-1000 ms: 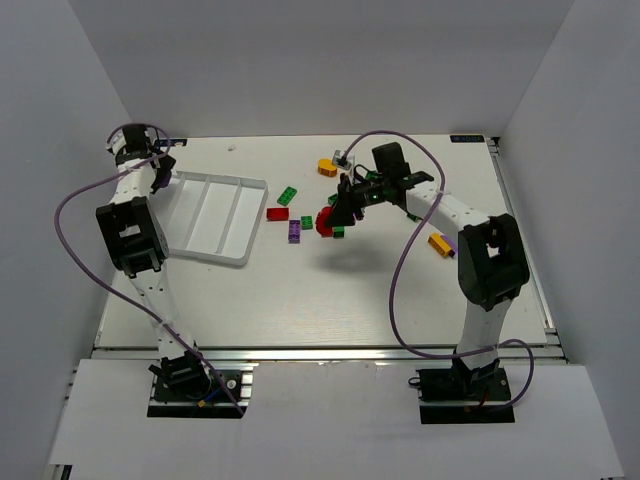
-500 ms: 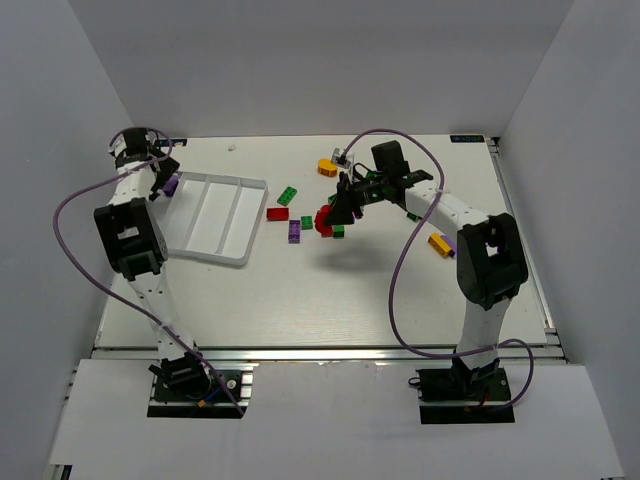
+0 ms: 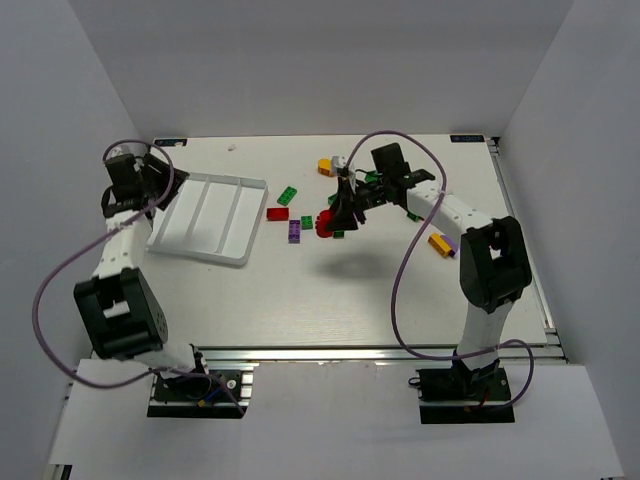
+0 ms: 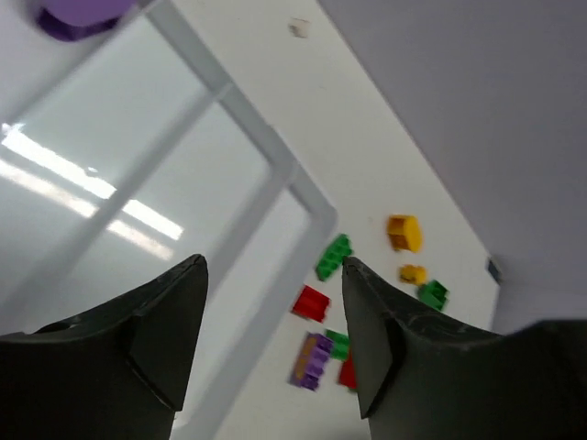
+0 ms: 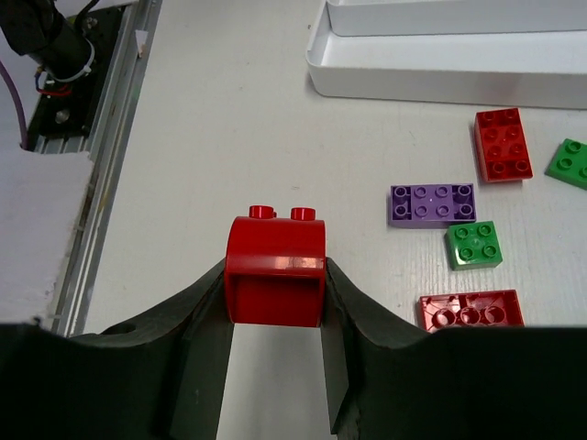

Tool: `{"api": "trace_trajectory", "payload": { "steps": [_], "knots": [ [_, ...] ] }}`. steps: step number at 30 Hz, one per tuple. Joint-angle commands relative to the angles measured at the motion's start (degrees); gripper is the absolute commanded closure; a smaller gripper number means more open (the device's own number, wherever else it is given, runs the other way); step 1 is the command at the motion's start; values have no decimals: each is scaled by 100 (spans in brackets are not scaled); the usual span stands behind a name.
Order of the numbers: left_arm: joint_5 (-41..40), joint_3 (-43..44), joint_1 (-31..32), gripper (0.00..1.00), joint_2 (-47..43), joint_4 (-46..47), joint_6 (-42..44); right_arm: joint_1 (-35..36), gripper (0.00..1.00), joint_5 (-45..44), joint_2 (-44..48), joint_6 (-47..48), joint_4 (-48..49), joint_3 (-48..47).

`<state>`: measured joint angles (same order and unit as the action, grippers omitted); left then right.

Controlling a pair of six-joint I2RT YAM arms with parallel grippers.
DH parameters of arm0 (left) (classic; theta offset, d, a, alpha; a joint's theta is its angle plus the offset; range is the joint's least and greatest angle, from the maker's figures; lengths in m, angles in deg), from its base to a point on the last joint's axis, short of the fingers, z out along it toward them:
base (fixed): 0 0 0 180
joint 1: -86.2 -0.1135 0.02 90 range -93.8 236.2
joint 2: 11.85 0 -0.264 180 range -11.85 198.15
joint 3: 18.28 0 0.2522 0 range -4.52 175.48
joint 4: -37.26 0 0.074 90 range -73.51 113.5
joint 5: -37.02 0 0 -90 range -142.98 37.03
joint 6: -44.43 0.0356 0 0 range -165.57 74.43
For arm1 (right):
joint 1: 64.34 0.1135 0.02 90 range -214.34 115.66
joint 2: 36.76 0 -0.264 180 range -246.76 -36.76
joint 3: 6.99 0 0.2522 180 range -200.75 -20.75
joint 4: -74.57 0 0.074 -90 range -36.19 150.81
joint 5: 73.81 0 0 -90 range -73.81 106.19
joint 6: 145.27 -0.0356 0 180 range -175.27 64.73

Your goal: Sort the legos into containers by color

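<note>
My right gripper (image 5: 275, 316) is shut on a rounded red lego (image 5: 275, 270) and holds it above the table; in the top view the gripper (image 3: 338, 212) hangs over the brick cluster. My left gripper (image 4: 273, 266) is open and empty above the white tray (image 4: 229, 92), at the tray's far left end in the top view (image 3: 150, 180). A purple lego (image 4: 83, 14) lies in a tray compartment at the upper left of the left wrist view. Loose red (image 3: 277, 213), purple (image 3: 294, 231) and green (image 3: 288, 195) legos lie right of the tray (image 3: 200, 215).
Under the right gripper lie a flat red lego (image 5: 503, 142), a purple lego (image 5: 431, 203), a green one (image 5: 473, 245) and an upturned red one (image 5: 470, 310). An orange lego (image 3: 326, 166) sits at the back, another (image 3: 440, 244) at the right. The table's near rail (image 5: 101, 156) runs along the front.
The left gripper was open by the purple lego at the tray's end; it is still open and the lego lies in the tray. The left arm rose. The right gripper barely moved.
</note>
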<state>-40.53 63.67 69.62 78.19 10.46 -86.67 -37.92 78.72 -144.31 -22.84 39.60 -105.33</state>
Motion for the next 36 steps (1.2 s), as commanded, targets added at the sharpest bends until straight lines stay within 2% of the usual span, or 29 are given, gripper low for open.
{"api": "trace_trajectory", "payload": {
  "steps": [1,4,8,10,11,14,17,20,21,23,24,27,28,30,36],
  "knots": [
    [1222,-647,67,28,-906,662,-187,223,100,-73,287,477,-68,29],
    [1627,-1017,444,22,-1268,504,-249,477,100,-503,278,73,274,81],
    [1673,-1438,1173,18,-1638,521,-345,768,100,-759,296,-516,837,125],
    [1708,-1806,1464,18,-1831,835,-503,830,100,-750,261,-868,1092,126],
    [1734,-1948,1560,17,-2067,977,-539,830,100,-611,243,-1374,1397,108],
    [1779,-2431,1780,17,-2437,1487,-513,830,100,-110,59,-2106,1594,-41],
    [1945,-2783,1869,16,-2929,1847,-303,830,100,549,-126,-3702,2302,-51],
    [2033,-3011,1886,16,-3185,2111,-284,839,100,673,-170,-4453,2779,-15],
    [2060,-3108,1904,16,-3325,2260,-328,830,100,708,-214,-5004,3172,-6],
    [2174,-3450,1921,16,-3466,2814,-573,830,100,770,-266,-5612,3613,29],
    [2244,-3583,1939,16,-3589,3277,-661,830,100,788,-302,-6294,4190,64],
    [2350,-4109,1957,16,-3756,4087,-1118,830,100,814,-363,-7422,5273,309],
    [2393,-4207,1965,16,-3800,4525,-1337,830,100,832,-372,-8244,6181,475],
    [2464,-4304,1983,16,-3766,4835,-1514,830,100,806,-390,-8760,6795,530],
    [2710,-4243,2211,16,-3502,5293,-1804,848,100,647,-556,-9219,7096,442]
  ]
}}
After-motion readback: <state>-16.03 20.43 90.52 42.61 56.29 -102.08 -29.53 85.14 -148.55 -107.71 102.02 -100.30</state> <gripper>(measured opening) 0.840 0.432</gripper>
